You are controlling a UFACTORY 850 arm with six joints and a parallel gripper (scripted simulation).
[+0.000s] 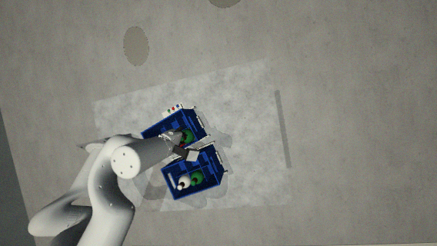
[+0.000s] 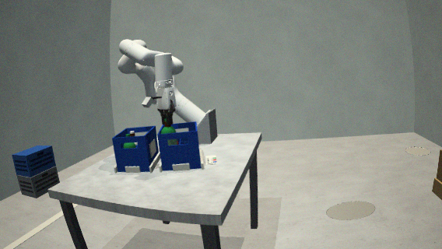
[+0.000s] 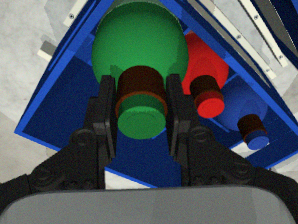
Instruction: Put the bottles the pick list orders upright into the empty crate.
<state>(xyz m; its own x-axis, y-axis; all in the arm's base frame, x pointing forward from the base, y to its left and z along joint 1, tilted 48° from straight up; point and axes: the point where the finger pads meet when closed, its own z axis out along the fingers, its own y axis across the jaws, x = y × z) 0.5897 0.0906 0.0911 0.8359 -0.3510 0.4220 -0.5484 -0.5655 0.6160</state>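
My gripper (image 2: 167, 122) (image 3: 140, 93) is shut on the dark neck of a green bottle (image 1: 188, 136) (image 2: 168, 130) (image 3: 135, 42). The bottle is partly inside the blue crate beside the pick list (image 1: 155, 127) (image 2: 180, 156); its shoulder is about at rim height, its base hidden. A red bottle (image 3: 206, 60) and a blue bottle (image 3: 245, 104) stand lower in that crate. The other blue crate (image 1: 200, 191) (image 2: 132, 159) holds a white bottle (image 1: 185, 181) and a green bottle (image 1: 197, 177). The pick list (image 1: 171, 111) (image 2: 212, 159) shows green, red and blue marks, too small to read.
The two crates stand close side by side on the table (image 1: 246, 123) (image 2: 163, 194), with pale low brackets at their bases. The arm reaches over them and hides part of both from above. Two stacked crates (image 2: 36, 171) stand on the floor at the left.
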